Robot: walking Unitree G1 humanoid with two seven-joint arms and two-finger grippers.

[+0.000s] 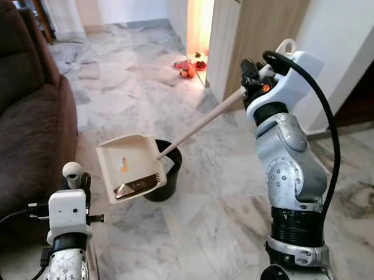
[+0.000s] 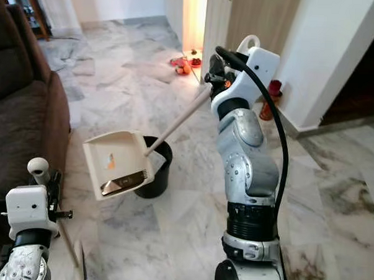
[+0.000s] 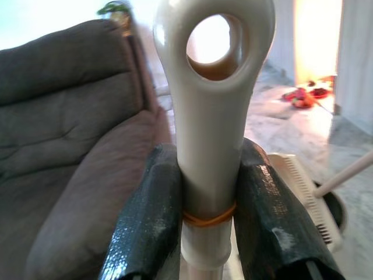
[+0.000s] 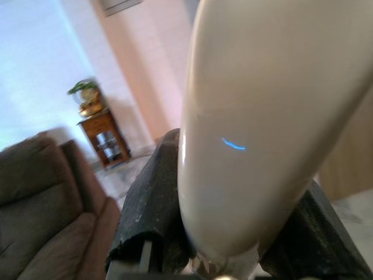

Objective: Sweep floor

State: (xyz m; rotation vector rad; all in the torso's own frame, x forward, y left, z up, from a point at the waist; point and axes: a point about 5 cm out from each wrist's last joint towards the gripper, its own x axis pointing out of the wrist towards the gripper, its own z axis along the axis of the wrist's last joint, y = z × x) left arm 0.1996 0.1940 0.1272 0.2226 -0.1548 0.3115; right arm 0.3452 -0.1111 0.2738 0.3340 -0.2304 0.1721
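marble floor, dustpan tilted over bin

Two silver jointed arms end in white wrist housings; a thick black cable loops along the right arm, and the fingers are black and textured.

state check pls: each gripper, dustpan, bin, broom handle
Right gripper: raised, shut on the dustpan handle.
Dustpan: lifted, tilted over the bin, its pan edge at the rim; a small orange scrap sits inside.
Black bin: upright on the marble floor, beside the sofa.
Left gripper: low by the sofa, shut on the broom handle.
Broom handle: upright; hang-hole end above the fingers.
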